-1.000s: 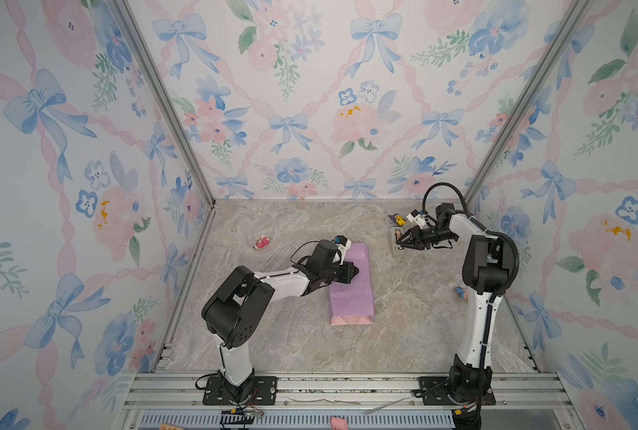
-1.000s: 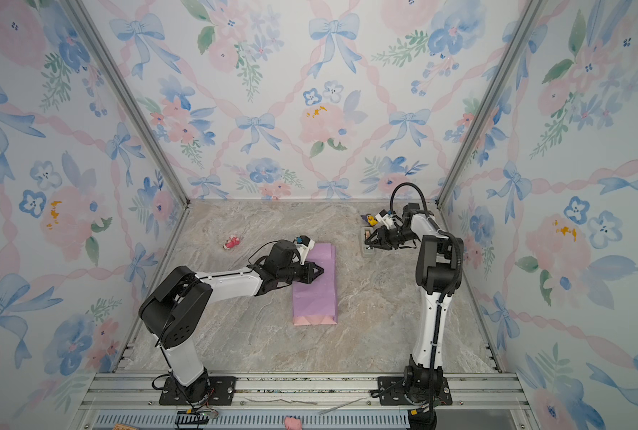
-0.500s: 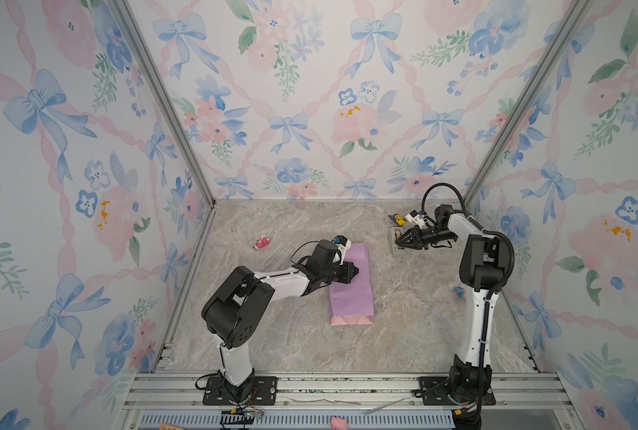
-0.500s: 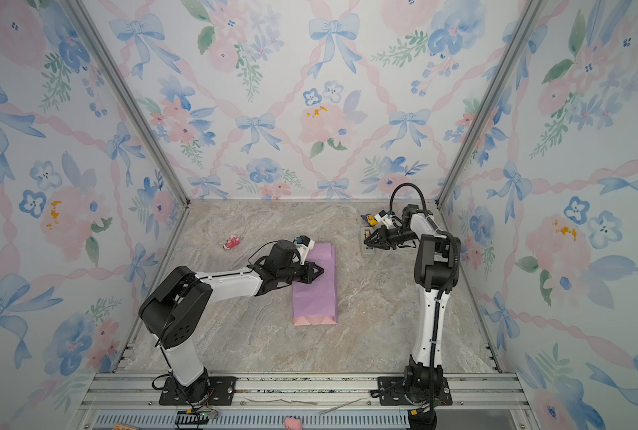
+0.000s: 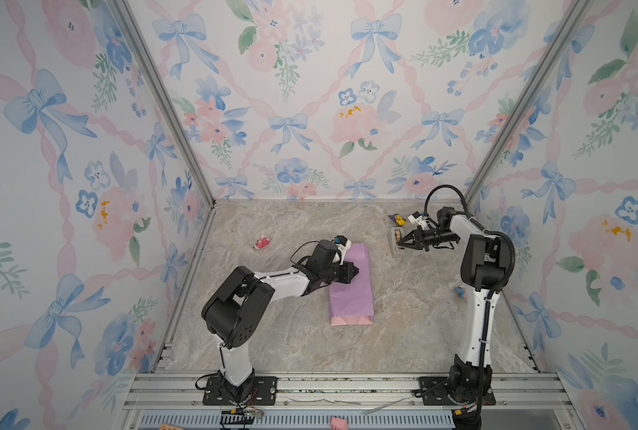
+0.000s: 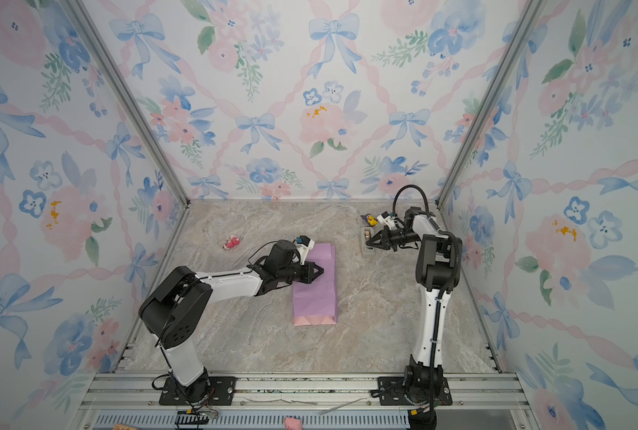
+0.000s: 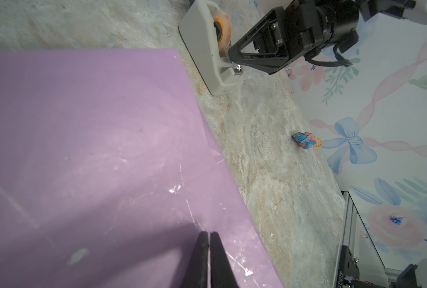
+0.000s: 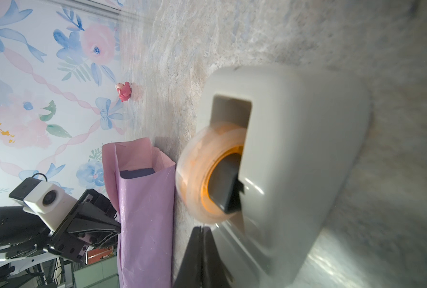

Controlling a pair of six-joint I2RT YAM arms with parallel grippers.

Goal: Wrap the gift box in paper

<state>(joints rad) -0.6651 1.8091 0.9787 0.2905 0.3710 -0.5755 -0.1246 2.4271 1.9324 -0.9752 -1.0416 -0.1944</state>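
The paper (image 5: 351, 290) (image 6: 315, 290) lies mid-table as a long lilac sleeve, and its near end is folded shut with the pink face showing. Through its open far end the right wrist view shows the navy gift box (image 8: 137, 172) inside the paper (image 8: 145, 212). My left gripper (image 5: 355, 273) (image 6: 321, 270) (image 7: 208, 234) is shut, with its tips resting on top of the paper (image 7: 95, 137). My right gripper (image 5: 399, 242) (image 6: 367, 242) (image 8: 202, 228) is shut at the cutter end of the grey tape dispenser (image 5: 395, 236) (image 8: 294, 162). Any tape between its tips is too small to see.
A pink figurine (image 5: 261, 242) (image 8: 124, 91) sits far left of the paper. A yellow and purple toy (image 5: 397, 219) lies behind the dispenser (image 7: 207, 49). A small blue toy (image 5: 459, 293) (image 7: 306, 141) lies by the right wall. Floral walls close three sides.
My right gripper has gone from open to shut at the tape dispenser's cutter end. The left gripper and the paper have not moved.
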